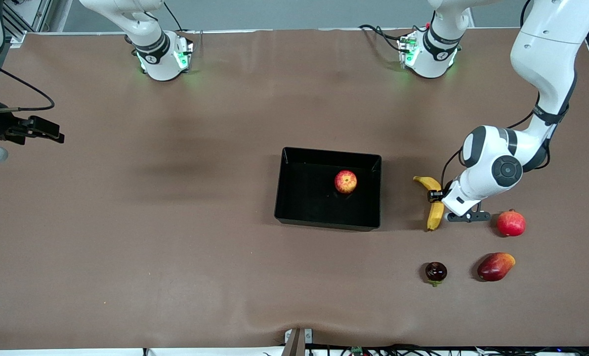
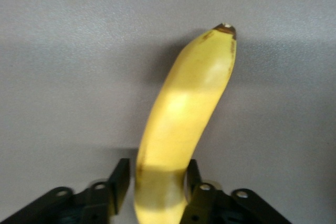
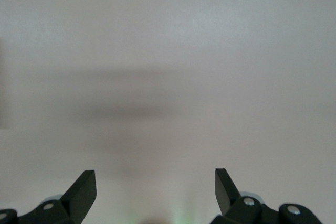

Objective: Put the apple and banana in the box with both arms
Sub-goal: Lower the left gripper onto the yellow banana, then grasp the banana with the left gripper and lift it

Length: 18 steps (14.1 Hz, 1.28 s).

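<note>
So the left pincer [image 1: 436, 196] is down at the desk [image 1: 176, 237] with its two dark fingers [image 2: 119, 179] pinched onto the curved yellow banana [image 1: 433, 200], roughly mid-body. In the left wrist view the fruit runs straight out from between the pads with its dark tip pointing away, so the grip goes across the narrow width, which I'd guess is the only way a two-finger hand gets a firm hold on it. It looks like it's resting on the desk, not lifted yet.

Just beside it, toward the right arm's end, sits the shallow black plastic box [image 1: 294, 217], and the small red apple with yellow blotches [image 1: 345, 181] is already inside. So half the job looks done, and the banana only needs a short hop over the wall.

The plain red round fruit [image 1: 511, 223], the red-orange mango [image 1: 495, 266] and a small dark round fruit [image 1: 436, 272] lie close by, probably decoys.

The right pincer [image 3: 156, 184] waits with jaws spread wide over bare desk, holding nothing.
</note>
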Available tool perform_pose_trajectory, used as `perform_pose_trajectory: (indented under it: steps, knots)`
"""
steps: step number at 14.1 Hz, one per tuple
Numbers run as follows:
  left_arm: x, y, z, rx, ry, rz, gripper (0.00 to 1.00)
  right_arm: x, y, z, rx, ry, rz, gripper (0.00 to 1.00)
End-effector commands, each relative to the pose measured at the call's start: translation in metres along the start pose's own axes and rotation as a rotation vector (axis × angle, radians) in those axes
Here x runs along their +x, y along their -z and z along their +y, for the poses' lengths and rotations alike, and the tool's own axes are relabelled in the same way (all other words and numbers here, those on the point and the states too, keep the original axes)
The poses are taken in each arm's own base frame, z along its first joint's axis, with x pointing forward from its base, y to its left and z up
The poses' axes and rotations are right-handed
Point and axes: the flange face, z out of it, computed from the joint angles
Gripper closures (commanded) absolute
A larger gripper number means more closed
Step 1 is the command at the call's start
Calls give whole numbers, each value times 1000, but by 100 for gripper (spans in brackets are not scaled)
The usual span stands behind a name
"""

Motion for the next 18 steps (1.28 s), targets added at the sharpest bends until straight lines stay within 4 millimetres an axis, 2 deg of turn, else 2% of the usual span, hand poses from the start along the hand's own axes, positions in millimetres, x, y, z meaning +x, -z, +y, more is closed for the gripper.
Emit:
perform_pose_trajectory:
  steps: [1,3,8,11,12,14,18]
  knots:
    - [1,8,2,10,-27,23,100,-6,8,1,-23,11,55,0]
    - [-1,42,12,25,-48,29,100,-5,10,1,-23,12,68,0]
    - [-11,140,58,62,-92,32,100,-6,9,5,-70,19,53,0]
    - [-11,184,114,31,-42,22,100,-6,9,3,-55,12,50,0]
    - [-13,191,137,19,-6,19,100,-8,8,1,-54,12,35,0]
    - [-21,193,177,-2,60,18,100,-8,7,-2,-26,17,29,0]
    - [-36,179,278,-50,238,-4,100,-8,9,-5,-1,21,34,0]
